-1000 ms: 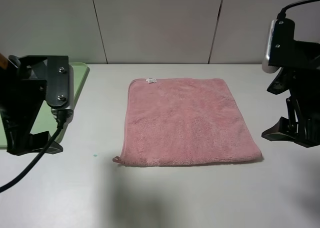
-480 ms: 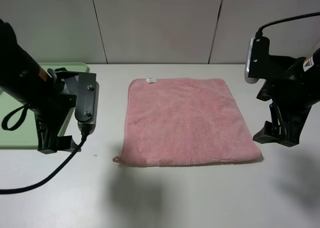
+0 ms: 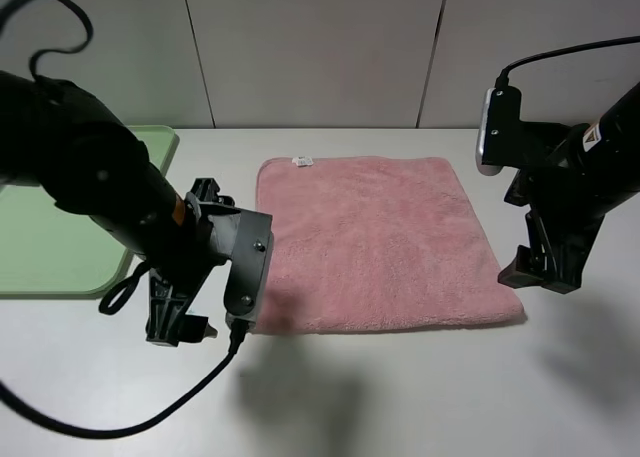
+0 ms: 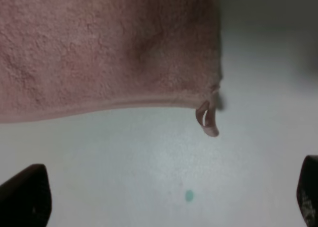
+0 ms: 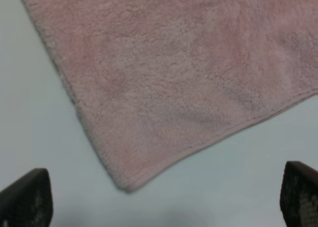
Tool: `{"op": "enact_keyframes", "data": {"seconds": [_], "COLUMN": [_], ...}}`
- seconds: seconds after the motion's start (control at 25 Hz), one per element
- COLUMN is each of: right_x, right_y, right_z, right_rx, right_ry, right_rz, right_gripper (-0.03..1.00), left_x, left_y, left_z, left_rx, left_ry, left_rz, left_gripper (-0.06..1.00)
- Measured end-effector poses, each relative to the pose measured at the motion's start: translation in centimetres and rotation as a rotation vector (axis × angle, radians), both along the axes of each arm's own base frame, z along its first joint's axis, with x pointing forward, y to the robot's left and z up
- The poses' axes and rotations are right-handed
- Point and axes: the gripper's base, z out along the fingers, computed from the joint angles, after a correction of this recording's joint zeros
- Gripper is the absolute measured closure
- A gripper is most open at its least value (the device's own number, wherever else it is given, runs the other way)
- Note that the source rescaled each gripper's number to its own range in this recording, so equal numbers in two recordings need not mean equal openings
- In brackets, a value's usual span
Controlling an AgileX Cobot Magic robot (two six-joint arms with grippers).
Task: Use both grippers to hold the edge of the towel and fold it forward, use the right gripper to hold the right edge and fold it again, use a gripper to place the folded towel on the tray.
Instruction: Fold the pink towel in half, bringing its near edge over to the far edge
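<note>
Towel: a pink fluffy towel point(image 3: 375, 242) lies spread flat and unfolded in the middle of the pale surface point(image 3: 400, 397), with an arm at each of its near corners.
Hem: the thin stitched hem point(image 4: 99, 105) runs along the near side, lying flat on the surface and not gripped by anything.
Loop: a small pink loop point(image 4: 206, 120) sticks out from the near left corner and rests on the surface.
Label: a white label point(image 3: 301, 161) sits on the far side, near the far left corner.
Tray: the light green tray point(image 3: 50, 257) lies at the left end of the surface, apart from the towel, with nothing seen on the part in view.
Left hand: the left hand point(image 3: 180, 329) points down just beside the near left corner, its fingers spread wide and holding nothing. The high camera's view of that corner is blocked by the arm.
Right hand: the right hand point(image 3: 540, 275) points down at the near right corner, fingers likewise spread wide and holding nothing.
Speck: a tiny teal speck point(image 4: 189, 195) marks the surface near the loop.
Cable: a black cable point(image 3: 120, 417) trails from the left arm across the near surface.
</note>
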Motion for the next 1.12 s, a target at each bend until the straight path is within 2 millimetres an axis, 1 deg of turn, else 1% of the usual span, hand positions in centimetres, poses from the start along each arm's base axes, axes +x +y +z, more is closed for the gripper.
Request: {"op": "enact_keyframes", "data": {"seconds": [0.2,0.4,0.6,0.72,1.12], "right_x": [0.0,0.0,0.0,0.1,0.1], "right_y": [0.0,0.0,0.0,0.0,0.0], "right_z": [0.0,0.0,0.0,0.0,0.0], "right_rx": [0.0,0.0,0.001,0.002,0.004], "right_ry": [0.001,0.0,-0.003,-0.007,-0.011], "right_rz": [0.0,0.0,0.0,0.0,0.0], "right_gripper": [-0.03,-0.03,-0.03,-0.03,-0.03], "left_x": [0.6,0.8,0.9,0.9,1.2], "left_y": [-0.4,-0.6,-0.7,-0.8,-1.2], "left_z": [-1.8,-2.2,-3.1,-3.4,-3.3], "left_rx": [0.016,-0.003,0.009,0.006,-0.033], "left_ry": [0.0,-0.014,0.002,0.001,-0.033], "left_rz": [0.005,0.002,0.0,-0.003,-0.014], "left_gripper": [-0.04,-0.04,-0.04,-0.04,-0.04]}}
